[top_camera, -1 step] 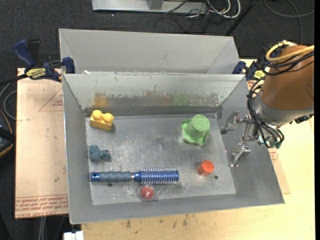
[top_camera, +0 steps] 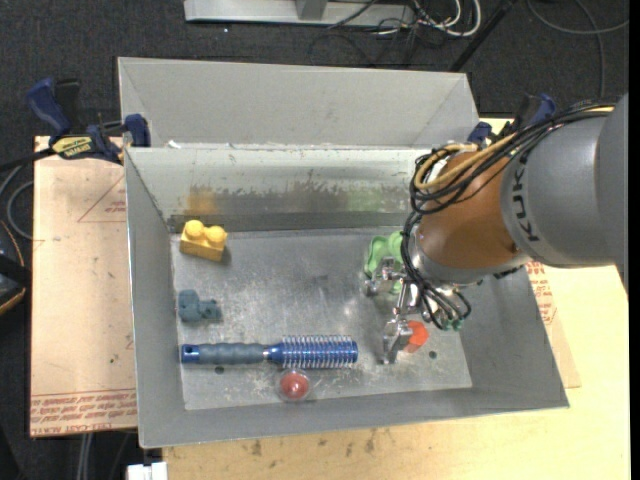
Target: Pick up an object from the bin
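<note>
The grey arm [top_camera: 575, 183], lettered KUKA, carries an orange wrist cover [top_camera: 462, 233], black cables [top_camera: 447, 173] and a metal end effector [top_camera: 397, 340].

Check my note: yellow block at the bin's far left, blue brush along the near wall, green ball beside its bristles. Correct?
One error: the camera view shows the ball is red, not green. The yellow block at the far left and the blue brush along the near wall are as noted.

The bin [top_camera: 150, 298] is dull grey sheet metal, its floor scuffed, its back wall faintly mirroring. At upper left, the yellow block [top_camera: 203, 240] looks like smooth, slightly glossy plastic. The blue brush [top_camera: 270, 353] along the lower edge has a ribbed handle. The arm's orange cover [top_camera: 465, 233] is smooth with a soft sheen.
</note>
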`<state>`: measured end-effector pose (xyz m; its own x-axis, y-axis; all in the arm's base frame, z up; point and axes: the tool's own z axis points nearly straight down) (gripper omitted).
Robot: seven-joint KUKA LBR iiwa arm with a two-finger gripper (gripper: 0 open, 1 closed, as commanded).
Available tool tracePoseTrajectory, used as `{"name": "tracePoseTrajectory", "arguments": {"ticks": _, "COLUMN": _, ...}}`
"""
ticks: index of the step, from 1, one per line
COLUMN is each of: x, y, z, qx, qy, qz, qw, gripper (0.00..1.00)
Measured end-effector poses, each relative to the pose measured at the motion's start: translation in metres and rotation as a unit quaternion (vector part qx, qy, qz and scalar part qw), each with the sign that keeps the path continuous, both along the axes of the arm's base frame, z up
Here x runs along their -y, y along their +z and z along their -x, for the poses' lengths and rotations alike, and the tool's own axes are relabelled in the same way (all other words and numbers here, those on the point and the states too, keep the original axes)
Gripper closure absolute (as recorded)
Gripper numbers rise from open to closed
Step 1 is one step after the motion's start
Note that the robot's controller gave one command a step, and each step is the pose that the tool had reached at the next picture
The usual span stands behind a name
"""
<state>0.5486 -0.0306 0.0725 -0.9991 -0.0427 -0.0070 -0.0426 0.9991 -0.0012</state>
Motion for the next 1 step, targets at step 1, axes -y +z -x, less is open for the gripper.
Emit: {"name": "tracePoseTrajectory", "arguments": {"ticks": 1, "x": -0.0272, "y": 0.0036, "z": 0.0600, "qx": 0.0095, "qy": -0.025, "qz": -0.001, "qw": 0.9996, "gripper": 0.00}}
